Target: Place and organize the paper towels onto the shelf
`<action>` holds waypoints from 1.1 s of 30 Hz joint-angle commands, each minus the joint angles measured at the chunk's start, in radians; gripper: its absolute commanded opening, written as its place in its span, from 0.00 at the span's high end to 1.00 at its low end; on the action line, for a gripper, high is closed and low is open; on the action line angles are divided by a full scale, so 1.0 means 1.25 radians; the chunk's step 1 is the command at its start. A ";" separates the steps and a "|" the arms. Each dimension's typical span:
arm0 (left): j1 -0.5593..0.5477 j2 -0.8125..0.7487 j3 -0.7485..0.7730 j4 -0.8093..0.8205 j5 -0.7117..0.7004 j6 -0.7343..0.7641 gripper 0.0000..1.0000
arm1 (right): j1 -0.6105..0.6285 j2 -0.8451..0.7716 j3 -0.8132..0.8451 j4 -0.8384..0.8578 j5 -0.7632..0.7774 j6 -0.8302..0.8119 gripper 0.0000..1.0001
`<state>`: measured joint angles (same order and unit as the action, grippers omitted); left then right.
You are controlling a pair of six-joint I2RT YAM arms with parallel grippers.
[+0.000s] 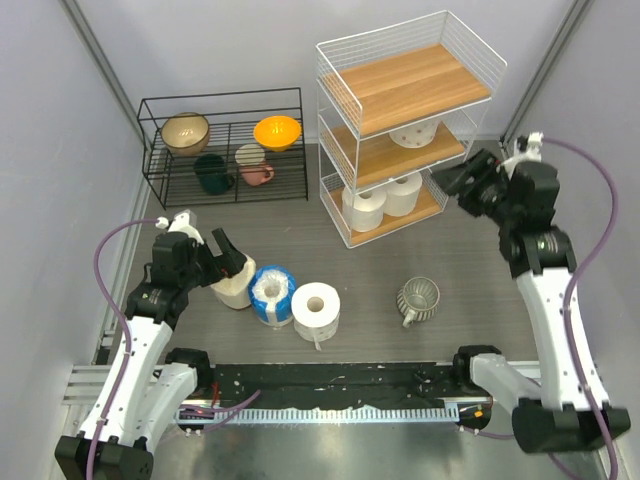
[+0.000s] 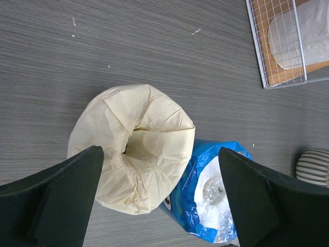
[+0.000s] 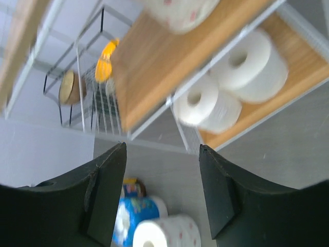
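Note:
The white wire shelf (image 1: 405, 130) stands at the back right. Two white rolls (image 1: 383, 200) lie on its bottom board and one white roll (image 1: 413, 135) on the middle board. On the table stand the cream-beige roll (image 1: 232, 290), the blue-wrapped roll (image 1: 271, 294) and a white roll (image 1: 316, 310). My left gripper (image 1: 225, 262) is open above the cream-beige roll (image 2: 132, 146), which touches the blue-wrapped roll (image 2: 213, 193). My right gripper (image 1: 462, 180) is open and empty beside the shelf's right end; its view shows the bottom rolls (image 3: 231, 82).
A black wire rack (image 1: 225, 145) with bowls and cups stands at the back left. A grey ribbed cup (image 1: 418, 298) lies right of the table rolls. Grey walls close in both sides.

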<state>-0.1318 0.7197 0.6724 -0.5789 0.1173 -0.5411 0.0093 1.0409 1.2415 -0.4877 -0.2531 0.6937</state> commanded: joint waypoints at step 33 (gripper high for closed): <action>-0.004 0.006 0.001 0.026 0.010 0.005 0.00 | 0.861 0.132 -0.316 0.123 0.445 0.218 0.20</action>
<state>-0.1318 0.7265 0.6724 -0.5770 0.1169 -0.5411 1.0725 1.2079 0.7998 -0.3737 0.2890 0.9768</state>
